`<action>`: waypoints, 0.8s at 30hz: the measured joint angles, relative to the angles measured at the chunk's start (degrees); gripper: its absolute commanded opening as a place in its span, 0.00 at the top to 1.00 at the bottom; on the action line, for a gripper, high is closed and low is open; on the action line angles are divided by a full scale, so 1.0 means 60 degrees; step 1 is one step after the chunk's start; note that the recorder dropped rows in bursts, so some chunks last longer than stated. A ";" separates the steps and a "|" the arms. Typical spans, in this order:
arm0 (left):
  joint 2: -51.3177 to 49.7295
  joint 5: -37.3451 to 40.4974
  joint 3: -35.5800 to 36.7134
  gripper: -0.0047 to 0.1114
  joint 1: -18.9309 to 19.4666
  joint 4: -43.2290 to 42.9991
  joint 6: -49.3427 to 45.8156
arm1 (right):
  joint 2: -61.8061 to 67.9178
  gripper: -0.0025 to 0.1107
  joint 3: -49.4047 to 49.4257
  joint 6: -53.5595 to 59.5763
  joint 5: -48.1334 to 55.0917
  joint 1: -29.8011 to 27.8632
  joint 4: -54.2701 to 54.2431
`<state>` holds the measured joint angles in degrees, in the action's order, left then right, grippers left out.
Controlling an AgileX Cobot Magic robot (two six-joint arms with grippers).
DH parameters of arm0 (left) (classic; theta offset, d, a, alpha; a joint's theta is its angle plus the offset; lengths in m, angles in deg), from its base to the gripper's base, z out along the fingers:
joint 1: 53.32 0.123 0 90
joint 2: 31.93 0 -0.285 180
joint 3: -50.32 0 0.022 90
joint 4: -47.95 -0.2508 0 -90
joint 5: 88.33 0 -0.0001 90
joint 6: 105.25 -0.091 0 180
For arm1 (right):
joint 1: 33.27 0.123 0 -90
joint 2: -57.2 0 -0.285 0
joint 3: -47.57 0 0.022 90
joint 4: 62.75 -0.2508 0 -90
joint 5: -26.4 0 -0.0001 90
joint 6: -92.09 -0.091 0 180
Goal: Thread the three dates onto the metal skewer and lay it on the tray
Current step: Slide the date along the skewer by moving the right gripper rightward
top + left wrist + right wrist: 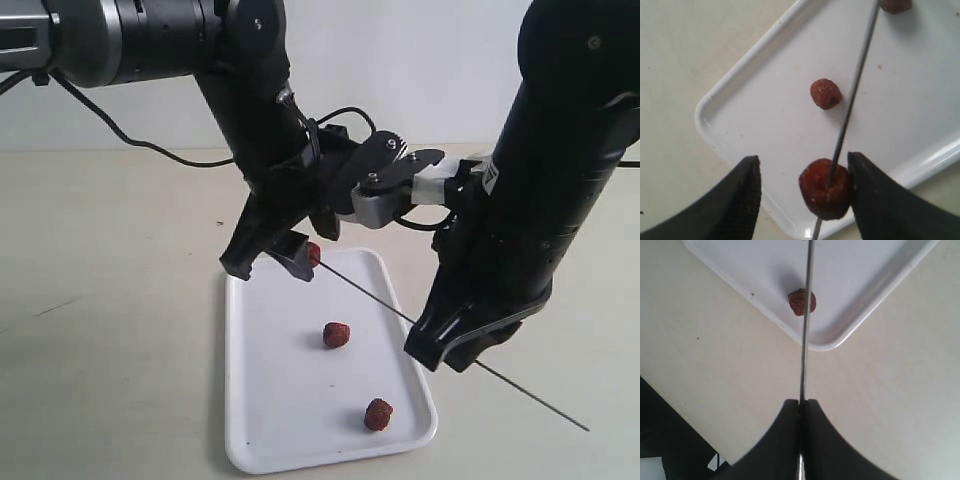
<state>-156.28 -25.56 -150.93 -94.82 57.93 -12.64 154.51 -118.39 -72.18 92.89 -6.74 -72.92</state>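
Observation:
One date (825,190) is threaded on the thin metal skewer (852,95) near its tip, above the white tray (765,115). My left gripper (804,165) stands open around this date; one finger (875,195) touches it and the other stands well apart. In the exterior view the threaded date (313,254) sits at the left gripper (270,268). My right gripper (800,402) is shut on the skewer (804,340) and holds it slanted over the tray (290,420). Two loose dates (337,334) (378,413) lie on the tray.
The tray lies on a pale table (110,300). The skewer's rear end (560,415) sticks out beyond the right gripper (440,355) over the table. A black cable (130,135) trails behind the left arm.

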 measured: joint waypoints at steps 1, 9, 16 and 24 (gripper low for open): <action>0.0000 -0.0018 0.0000 0.51 0.0000 0.0000 0.0021 | 0.0000 0.98 0.0000 0.0000 0.0000 0.0000 0.0000; 0.0198 -0.0145 0.0055 0.51 0.0020 -0.0098 0.0143 | -0.0037 0.98 0.0000 -0.0136 -0.0229 0.0000 -0.0064; 0.0405 -0.0279 0.0055 0.51 0.0099 -0.0213 0.0199 | -0.0050 0.98 -0.0033 -0.0359 -0.0542 0.0000 -0.0123; 0.0497 -0.0293 0.0055 0.51 0.0158 -0.0213 0.0282 | -0.0050 0.98 -0.0022 -0.0698 -0.0694 0.0019 -0.0083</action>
<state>-153.30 -27.31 -150.60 -93.87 56.66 -10.95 154.21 -118.52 -76.37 88.73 -6.63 -73.42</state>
